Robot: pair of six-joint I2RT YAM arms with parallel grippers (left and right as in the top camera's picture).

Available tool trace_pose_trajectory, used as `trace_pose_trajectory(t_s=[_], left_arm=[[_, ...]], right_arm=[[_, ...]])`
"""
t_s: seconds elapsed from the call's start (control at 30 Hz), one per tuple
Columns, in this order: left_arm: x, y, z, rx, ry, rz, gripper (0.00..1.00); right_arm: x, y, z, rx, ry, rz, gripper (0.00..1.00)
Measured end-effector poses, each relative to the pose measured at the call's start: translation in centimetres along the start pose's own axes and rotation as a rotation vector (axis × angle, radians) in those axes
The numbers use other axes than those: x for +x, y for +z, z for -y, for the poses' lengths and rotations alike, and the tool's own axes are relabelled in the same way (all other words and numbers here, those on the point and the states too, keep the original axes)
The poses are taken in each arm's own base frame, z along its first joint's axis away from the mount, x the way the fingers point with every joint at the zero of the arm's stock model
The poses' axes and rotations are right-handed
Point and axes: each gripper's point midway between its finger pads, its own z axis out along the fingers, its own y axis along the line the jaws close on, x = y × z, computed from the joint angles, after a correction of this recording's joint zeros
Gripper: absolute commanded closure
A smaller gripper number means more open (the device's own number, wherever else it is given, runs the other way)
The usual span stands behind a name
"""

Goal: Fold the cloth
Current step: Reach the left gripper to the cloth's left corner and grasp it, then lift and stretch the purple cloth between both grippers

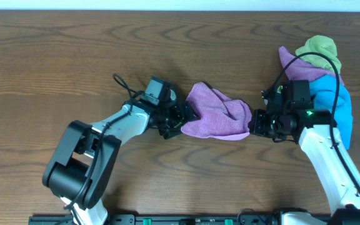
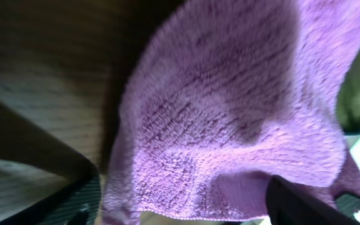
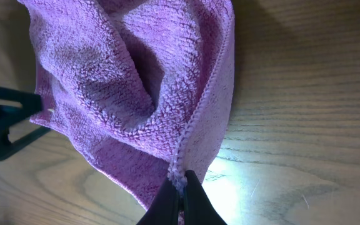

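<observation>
We hold the lilac cloth, bunched between both tools, by a thin bit of hem pinched in the right gripper, while the left gripper gapes wide around the far edge, so a shallow bite there could let it slip.

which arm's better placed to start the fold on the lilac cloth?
Right, probably. The right claw is shut on the cloth at its hem. The left claw stands open at the opposite side with nothing pinched, so it would likely have to close first.
</observation>
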Motion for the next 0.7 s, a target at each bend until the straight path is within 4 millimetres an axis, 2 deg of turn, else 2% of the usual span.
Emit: trace_pose_trajectory(t_s=[0.1, 0.17, 0.3, 0.7], left_arm=[[0.5, 0.6, -0.1, -0.027, 0.004, 0.008, 0.43], [0.7, 0.8, -0.1, -0.042, 0.014, 0.017, 0.65], [0.4, 1.0, -0.4, -0.063, 0.019, 0.042, 0.94], [-0.8, 0.3, -0.4, -0.053, 0.023, 0.073, 0.94]], right_arm=[[0.0, 0.0, 0.0, 0.000, 0.000, 0.000, 0.98], [0.0, 0.0, 0.0, 0.000, 0.000, 0.000, 0.99], [0.0, 0.0, 0.0, 0.000, 0.000, 0.000, 0.98], [-0.4, 0.0, -0.6, -0.030, -0.039, 0.013, 0.99]])
